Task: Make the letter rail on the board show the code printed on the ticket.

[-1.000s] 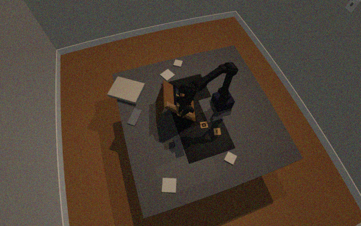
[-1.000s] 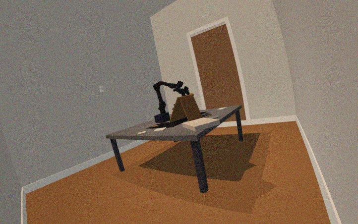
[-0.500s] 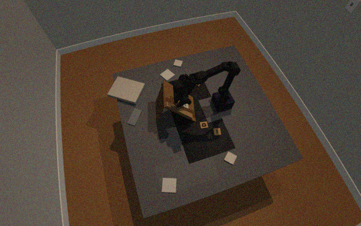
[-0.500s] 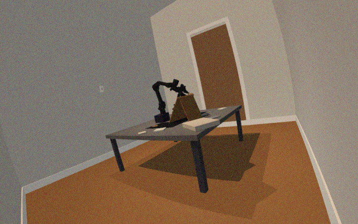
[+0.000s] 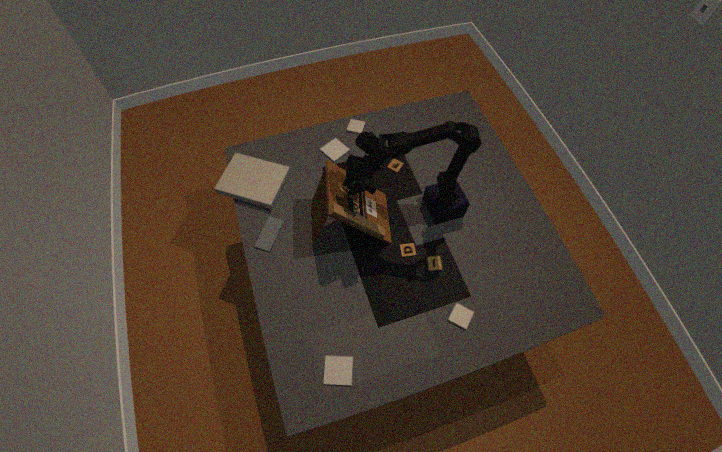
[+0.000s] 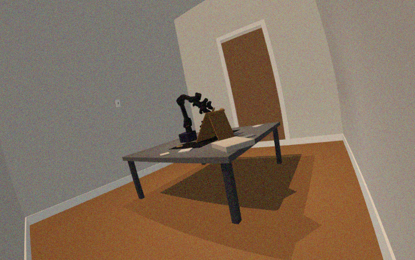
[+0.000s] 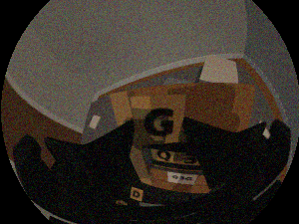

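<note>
My gripper point(image 5: 346, 187) point(image 6: 212, 109) is shut on the G tile point(image 7: 158, 122), high over the tilted wooden board point(image 5: 379, 230) point(image 6: 224, 126) point(image 7: 214, 105). The G tile is upright in the wrist view and overlaps the board there; contact is unclear. The dark letter rail point(image 5: 355, 203) holds an O tile point(image 7: 163, 155) and another tile point(image 7: 188, 158), partly hidden and hard to read. The ticket point(image 5: 371, 207) point(image 7: 181, 177) is below the rail, its code too blurred to read surely. A D tile point(image 5: 408, 249) point(image 7: 137, 193), an apparent I tile point(image 5: 434, 263) and an unreadable tile point(image 5: 395, 165) lie off the board.
A dark mat point(image 5: 394, 309) lies under the board. A large pale box point(image 5: 253, 178) point(image 6: 231, 143) sits at the counter's edge beside a grey strip point(image 5: 269, 233). Several pale squares lie around, including one near the front point(image 5: 338, 370) and one beside the mat point(image 5: 461, 316).
</note>
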Robot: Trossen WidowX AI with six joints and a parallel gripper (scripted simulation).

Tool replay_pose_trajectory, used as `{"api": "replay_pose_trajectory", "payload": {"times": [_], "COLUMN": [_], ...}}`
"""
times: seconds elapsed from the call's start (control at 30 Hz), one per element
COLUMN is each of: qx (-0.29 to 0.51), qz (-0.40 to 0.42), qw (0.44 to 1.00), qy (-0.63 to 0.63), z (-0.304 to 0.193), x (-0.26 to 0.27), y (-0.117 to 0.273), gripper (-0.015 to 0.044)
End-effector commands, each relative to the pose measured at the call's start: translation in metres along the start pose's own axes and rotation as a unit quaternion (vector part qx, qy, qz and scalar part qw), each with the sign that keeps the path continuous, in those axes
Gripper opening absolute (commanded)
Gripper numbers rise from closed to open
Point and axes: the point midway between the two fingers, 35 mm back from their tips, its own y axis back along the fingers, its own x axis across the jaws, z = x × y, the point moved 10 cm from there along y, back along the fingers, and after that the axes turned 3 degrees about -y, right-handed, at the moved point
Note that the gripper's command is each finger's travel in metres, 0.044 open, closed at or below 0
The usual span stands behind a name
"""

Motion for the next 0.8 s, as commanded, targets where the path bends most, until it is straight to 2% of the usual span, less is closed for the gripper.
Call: {"api": "replay_pose_trajectory", "payload": {"times": [0.0, 0.77], "qx": [-0.008, -0.017], "qz": [-0.018, -0.145], "qw": [1.0, 0.988], "qy": [0.015, 0.048], "z": [-0.002, -0.029], "x": [-0.019, -0.121], "y": [0.007, 0.058], "gripper": [0.0, 0.0]}}
